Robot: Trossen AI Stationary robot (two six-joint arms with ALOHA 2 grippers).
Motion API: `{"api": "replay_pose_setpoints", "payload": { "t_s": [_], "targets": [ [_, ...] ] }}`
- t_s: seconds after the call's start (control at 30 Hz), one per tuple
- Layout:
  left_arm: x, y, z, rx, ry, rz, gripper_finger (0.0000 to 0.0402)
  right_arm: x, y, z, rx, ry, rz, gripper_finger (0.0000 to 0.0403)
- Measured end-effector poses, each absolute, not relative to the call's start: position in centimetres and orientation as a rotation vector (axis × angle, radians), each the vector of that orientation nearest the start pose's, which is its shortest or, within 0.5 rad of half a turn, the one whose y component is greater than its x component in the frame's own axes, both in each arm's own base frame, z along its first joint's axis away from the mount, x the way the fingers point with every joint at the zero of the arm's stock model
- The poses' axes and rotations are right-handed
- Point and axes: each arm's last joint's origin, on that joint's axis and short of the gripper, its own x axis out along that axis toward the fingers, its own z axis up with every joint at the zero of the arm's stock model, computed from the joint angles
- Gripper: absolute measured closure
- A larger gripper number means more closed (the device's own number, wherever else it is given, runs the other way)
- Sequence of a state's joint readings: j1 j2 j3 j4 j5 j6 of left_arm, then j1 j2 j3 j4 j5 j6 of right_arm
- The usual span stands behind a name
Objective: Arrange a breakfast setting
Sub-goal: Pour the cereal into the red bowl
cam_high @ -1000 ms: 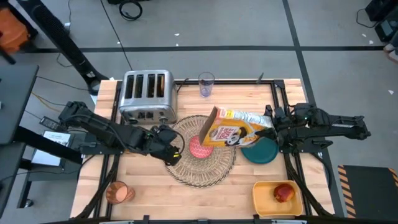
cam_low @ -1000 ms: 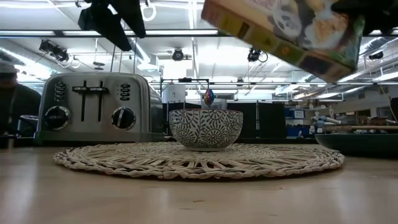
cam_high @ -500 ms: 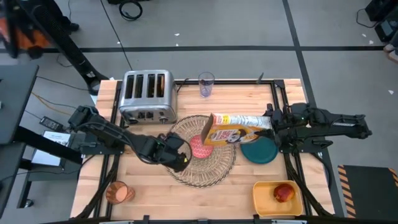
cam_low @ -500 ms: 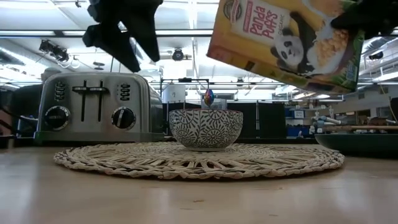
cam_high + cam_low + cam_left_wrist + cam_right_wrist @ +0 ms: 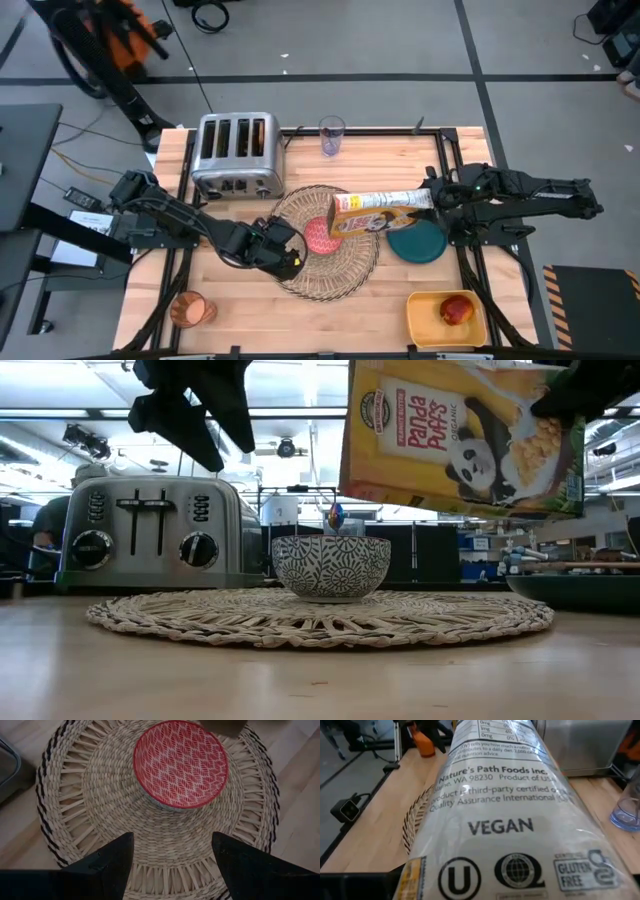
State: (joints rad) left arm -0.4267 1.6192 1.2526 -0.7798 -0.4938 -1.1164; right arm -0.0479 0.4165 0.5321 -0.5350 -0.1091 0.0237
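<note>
Butcher-block wood fills the table (image 5: 240, 295), and at its middle lies the round woven straw placemat (image 5: 325, 243) with the small pink bowl (image 5: 320, 237) sitting on it, its red leaf-patterned inside facing up in the left wrist view (image 5: 180, 764) and its grey-patterned outside showing at table height (image 5: 331, 567). Over that bowl hangs a Panda Puffs cereal box (image 5: 370, 212), long axis running across the table from the right side toward the centre, its free end above the bowl's edge; in the low view the printed front (image 5: 460, 440) faces the camera, tilted slightly, well clear of the bowl's rim. The right gripper (image 5: 432, 198) is clamped on the box's far end, and the right wrist camera sees mostly the box's printed side panel. The left gripper (image 5: 283, 250) hovers above the placemat's near-left part, just beside the bowl, fingers (image 5: 105, 865) spread apart and holding nothing. Just right of the mat rests the dark teal plate (image 5: 420, 243), partly under the right arm. Front right, the red apple (image 5: 456, 311) sits inside the yellow square tub (image 5: 424, 318); front left stands the amber-orange cup (image 5: 189, 310). At the back, the chrome four-slot toaster (image 5: 237, 152) and a clear glass (image 5: 332, 135) stand upright.
</note>
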Motion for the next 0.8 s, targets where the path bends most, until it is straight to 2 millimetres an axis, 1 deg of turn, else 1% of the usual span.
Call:
{"api": "replay_pose_setpoints", "payload": {
  "t_s": [0.43,0.8],
  "targets": [
    [29.9,-11.9,25.1,-0.497,0.819,0.61,0.0127,12.8,-0.3,27.7,-0.043,0.555,0.092,0.017],
    [29.8,-11.9,25.1,-0.483,0.827,0.608,0.0127,14.9,-0.4,29.1,-0.132,0.615,0.104,0.017]
  ]
}}
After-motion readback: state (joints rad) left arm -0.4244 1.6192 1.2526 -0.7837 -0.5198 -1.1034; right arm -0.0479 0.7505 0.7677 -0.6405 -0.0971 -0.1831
